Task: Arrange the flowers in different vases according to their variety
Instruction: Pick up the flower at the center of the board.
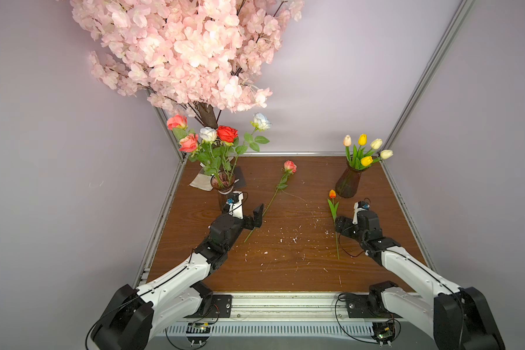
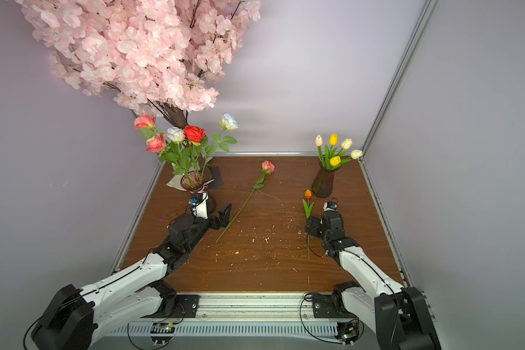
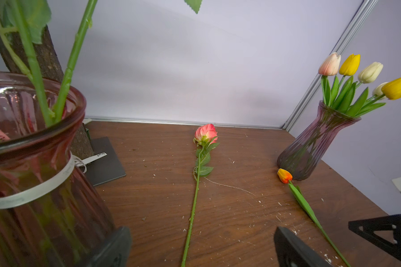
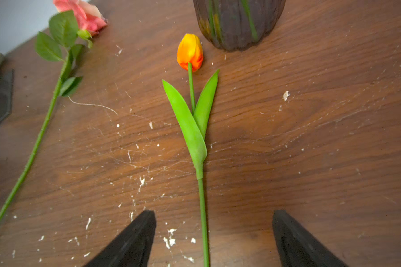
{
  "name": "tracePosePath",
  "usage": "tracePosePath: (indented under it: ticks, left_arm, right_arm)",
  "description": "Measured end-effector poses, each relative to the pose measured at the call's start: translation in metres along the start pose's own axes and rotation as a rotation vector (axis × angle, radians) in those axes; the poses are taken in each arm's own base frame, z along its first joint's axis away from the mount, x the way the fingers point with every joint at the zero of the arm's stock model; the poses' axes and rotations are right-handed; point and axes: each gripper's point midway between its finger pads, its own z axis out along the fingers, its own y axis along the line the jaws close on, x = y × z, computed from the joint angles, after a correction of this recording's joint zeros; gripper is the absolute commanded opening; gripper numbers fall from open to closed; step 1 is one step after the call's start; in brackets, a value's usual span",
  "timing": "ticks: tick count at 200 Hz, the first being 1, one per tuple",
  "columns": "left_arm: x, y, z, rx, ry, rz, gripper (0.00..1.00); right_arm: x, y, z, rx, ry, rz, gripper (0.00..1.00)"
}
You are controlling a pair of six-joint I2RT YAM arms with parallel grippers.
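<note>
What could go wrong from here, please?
The right gripper straddles the thin stem of the orange tulip, which lies flat on the table; closing may pinch it poorly or scrape the wood. Its bloom lies close to the tulip vase, so a careless lift could bump it. The left gripper sits close beside the rose vase and might nudge it while reaching for the loose rose.

The left arm covers much of the base of the ten-o'clock vase; the right arm hides the mid-stem of the tulip.

Soft even light, faint shadows, glints on vase, wide-angle edge bending, blurred foreground
</note>
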Motion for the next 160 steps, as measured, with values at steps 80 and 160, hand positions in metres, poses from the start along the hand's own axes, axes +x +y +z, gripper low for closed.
tracePosePath:
  ticks: [80,160]
  left_arm:
    - [-0.004,-0.001,-0.001,0.005,-0.015,0.005,0.99]
    - [-0.006,-0.002,-0.002,0.011,-0.022,0.004,0.99]
  right_arm:
    - [-0.004,0.017,0.013,0.083,0.146,-0.097,0.99]
    - [0.018,0.024,0.045,0.088,0.324,-0.181,0.92]
